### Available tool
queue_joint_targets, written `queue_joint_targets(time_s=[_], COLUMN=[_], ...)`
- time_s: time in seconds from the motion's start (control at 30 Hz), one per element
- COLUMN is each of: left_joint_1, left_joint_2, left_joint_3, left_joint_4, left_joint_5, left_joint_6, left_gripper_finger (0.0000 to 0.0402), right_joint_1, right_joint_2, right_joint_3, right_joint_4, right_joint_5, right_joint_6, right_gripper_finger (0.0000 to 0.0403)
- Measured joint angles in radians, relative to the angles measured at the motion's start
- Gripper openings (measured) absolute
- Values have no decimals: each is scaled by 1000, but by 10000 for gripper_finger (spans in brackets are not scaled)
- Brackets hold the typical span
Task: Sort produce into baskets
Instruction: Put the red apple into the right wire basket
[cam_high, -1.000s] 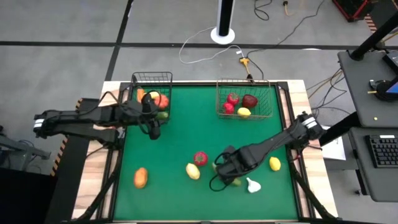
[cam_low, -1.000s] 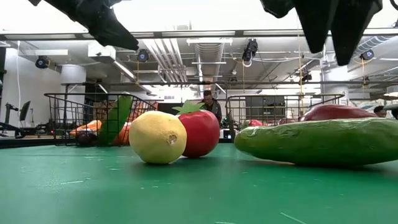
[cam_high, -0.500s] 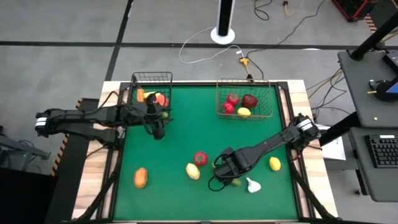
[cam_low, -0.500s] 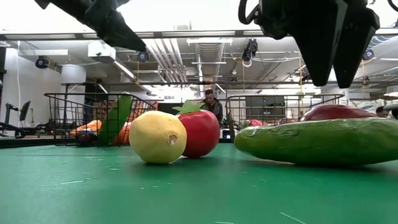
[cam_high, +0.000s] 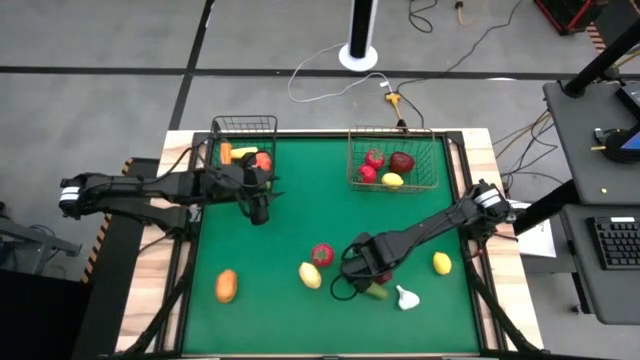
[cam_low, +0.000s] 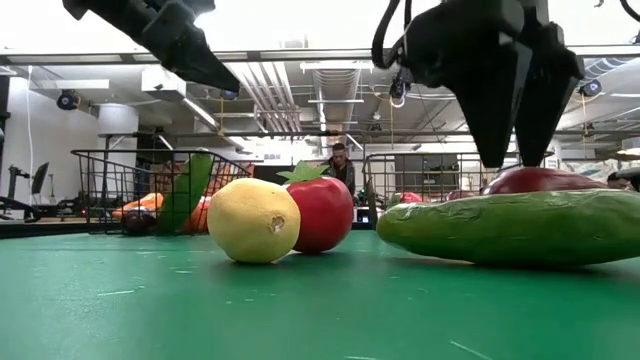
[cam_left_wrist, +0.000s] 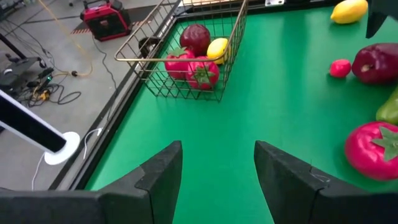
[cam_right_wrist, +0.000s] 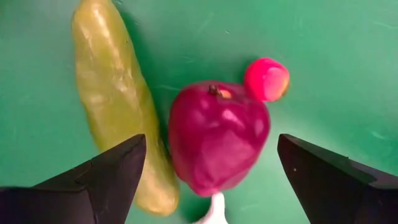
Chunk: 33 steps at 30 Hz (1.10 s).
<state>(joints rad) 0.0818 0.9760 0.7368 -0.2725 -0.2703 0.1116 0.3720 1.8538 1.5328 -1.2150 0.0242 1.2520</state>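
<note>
Over the near-right part of the bench (cam_high: 270, 240), the right hand (cam_high: 362, 272) hangs with its fingers spread wide and nothing between them. Its wrist camera looks straight down on a dark red apple (cam_right_wrist: 217, 137), which lies squarely in the gap between the two fingers. That is the relation the next move seems to turn on: the apple is directly below, so a straight descent should bracket it.

A cucumber (cam_right_wrist: 121, 99) lies just beside the apple, its long axis running along the finger gap and not across it, so one finger would likely have to come down between the two. A small red fruit (cam_right_wrist: 266, 79) touches the apple's other side.

From above, the arm hides most of the apple; only a bit of it, the cucumber's end (cam_high: 377, 292) and a white garlic (cam_high: 406, 297) show beside the hand. At bench level the apple (cam_low: 540, 180) peeks over the cucumber (cam_low: 510, 226), with the hand (cam_low: 508, 150) just above them, a height the wrist camera cannot give.

By the black basket (cam_high: 245, 124), the left hand (cam_high: 258, 208) waits, fingers (cam_left_wrist: 158, 177) apart and empty. It is well apart from the apple. The other basket (cam_high: 432, 160) holds several red and yellow pieces.
</note>
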Motion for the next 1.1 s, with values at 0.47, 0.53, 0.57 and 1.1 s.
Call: queue_joint_targets(time_s=[0.47, 0.53, 0.57, 1.1], left_joint_1=[0, 0, 0, 0], left_joint_2=[5, 5, 5, 5], left_joint_3=[0, 0, 0, 0], left_joint_4=[2, 3, 3, 21], left_joint_5=[0, 0, 0, 0], left_joint_6=[0, 0, 0, -14], left_gripper_finger=[183, 183, 183, 183], right_joint_1=[-12, -13, -15, -17], right_joint_2=[0, -1, 0, -56], right_joint_3=[-178, -201, -211, -230], right_joint_4=[151, 165, 172, 173], right_joint_5=[-35, -34, -33, 53], right_joint_6=[-14, -13, -12, -3], right_gripper_finger=[357, 357, 356, 316])
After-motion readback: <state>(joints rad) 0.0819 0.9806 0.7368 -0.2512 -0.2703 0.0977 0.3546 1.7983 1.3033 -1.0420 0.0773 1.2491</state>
